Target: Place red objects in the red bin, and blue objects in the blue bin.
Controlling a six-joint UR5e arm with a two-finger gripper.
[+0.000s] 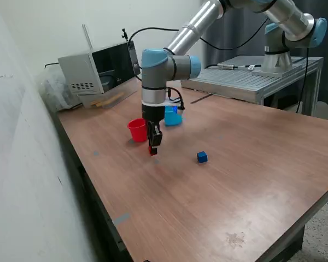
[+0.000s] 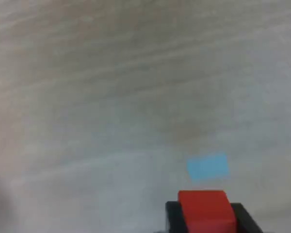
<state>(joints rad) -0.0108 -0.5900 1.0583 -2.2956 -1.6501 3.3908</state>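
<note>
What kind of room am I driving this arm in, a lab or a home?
Most likely a robotics lab or workshop: a plain wooden table, this arm's base on a metal bench, and an open grey equipment box with loose cables by the wall.

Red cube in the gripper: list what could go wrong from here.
1. The gripper holds the red cube low over the table; a sideways move without lifting could hit the red cup's wall.
2. The blue cup stands close beside the red cup, so a slightly off release could drop the cube wrongly.
</note>
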